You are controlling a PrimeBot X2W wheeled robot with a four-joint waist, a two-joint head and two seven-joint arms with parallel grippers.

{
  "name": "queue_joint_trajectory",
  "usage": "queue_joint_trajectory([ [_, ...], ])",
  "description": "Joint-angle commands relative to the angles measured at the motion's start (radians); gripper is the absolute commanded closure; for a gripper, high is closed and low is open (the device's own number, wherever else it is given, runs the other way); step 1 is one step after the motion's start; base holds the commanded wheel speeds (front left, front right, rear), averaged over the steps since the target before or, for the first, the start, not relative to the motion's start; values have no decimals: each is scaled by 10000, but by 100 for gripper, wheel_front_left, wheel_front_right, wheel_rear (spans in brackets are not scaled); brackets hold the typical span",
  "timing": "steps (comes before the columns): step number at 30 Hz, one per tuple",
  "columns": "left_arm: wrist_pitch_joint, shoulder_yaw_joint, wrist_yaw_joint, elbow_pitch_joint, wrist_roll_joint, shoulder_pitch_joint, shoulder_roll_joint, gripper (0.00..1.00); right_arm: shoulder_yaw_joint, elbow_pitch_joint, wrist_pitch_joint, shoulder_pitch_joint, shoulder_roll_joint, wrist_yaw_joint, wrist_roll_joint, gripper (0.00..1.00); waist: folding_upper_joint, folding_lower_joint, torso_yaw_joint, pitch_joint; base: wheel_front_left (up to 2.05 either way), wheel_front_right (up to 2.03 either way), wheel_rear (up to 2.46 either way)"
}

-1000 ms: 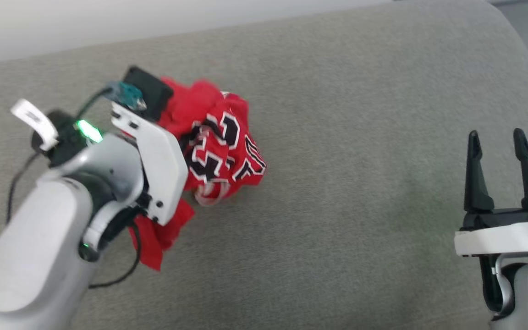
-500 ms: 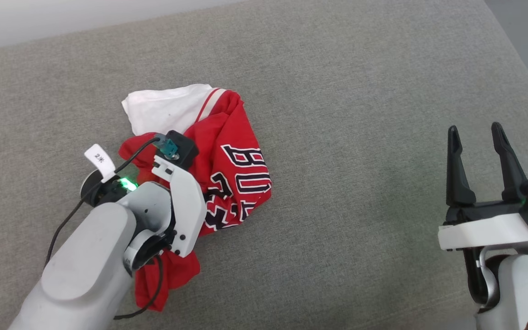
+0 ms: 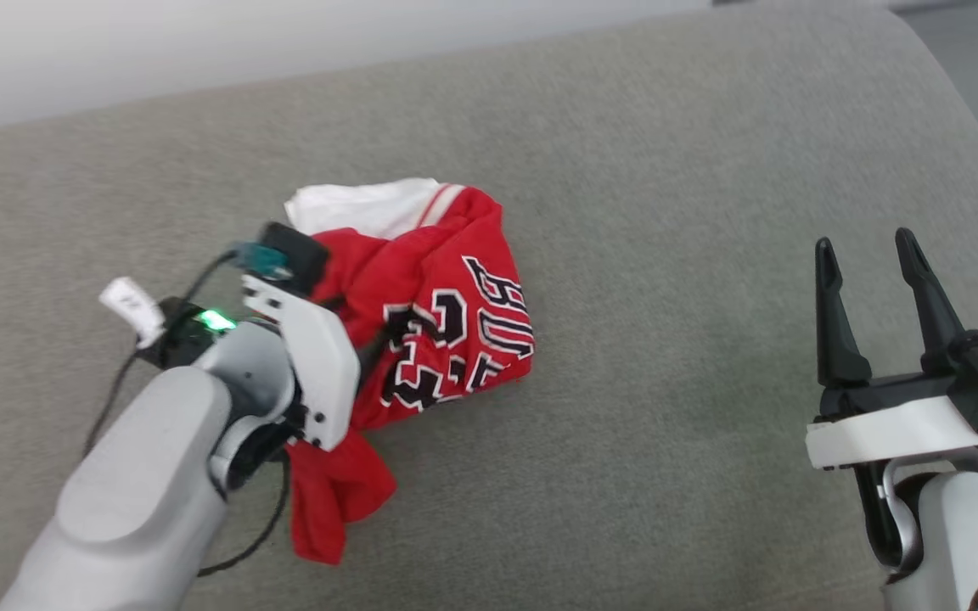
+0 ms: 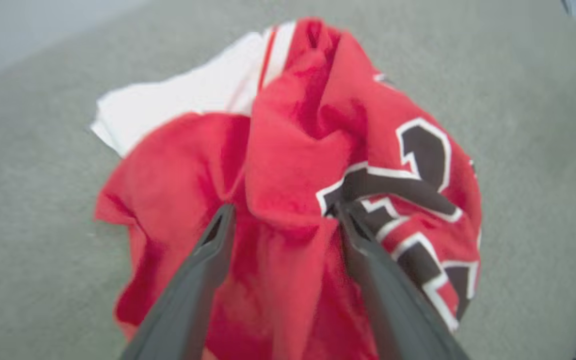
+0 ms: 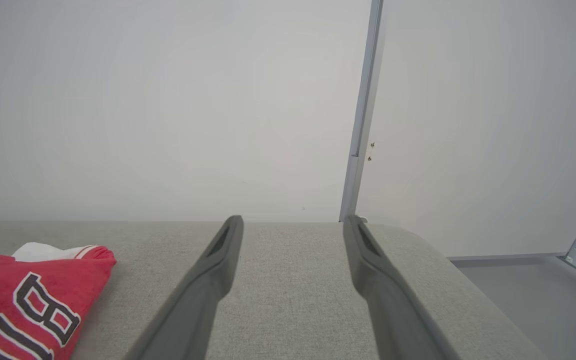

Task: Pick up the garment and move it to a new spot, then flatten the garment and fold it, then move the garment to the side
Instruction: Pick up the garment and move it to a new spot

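Shirt heaped on grey cushion — left claw spread over it

The shirt (image 3: 446,314) is seen crumpled on the grey cushion (image 3: 667,170), left of centre in the head view, with lettering and number uppermost, the white sleeve (image 3: 362,208) at the far side and a red tail (image 3: 336,509) trailing toward the robot. The left claw (image 4: 285,210) is set wide, a ridge of red cloth standing between its fingers but not pinched. The right claw (image 3: 865,242) is likewise spread, nothing in it, well apart from the shirt. The cloth is judged thin, light and limp — a pinch on the heap is expected to lift only a bunch, so the sleeve hem or tail edge is preferred for spreading.
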Motion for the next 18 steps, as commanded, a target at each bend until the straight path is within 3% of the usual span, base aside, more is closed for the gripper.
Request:
queue_joint_trajectory([
  [1, -402, 137, -18, -142, 18, 243, 57, 0, -1, 34, -47, 183, -78, -3, 23, 0, 0, 0, 330, -384, 0, 0, 0],
  [8, -2764, 909, 320, -866, 65, 1237, 404, 0, 106, 124, -47, 653, -418, -3, 94, 0, 0, 0, 934, -1236, 0, 0, 0],
  [18, -5405, 1959, 1230, -1789, 93, 3387, 853, 0, -23, 571, -46, 1266, -765, -1, 244, 0, 0, 0, 1500, -2246, 0, 0, 0],
])
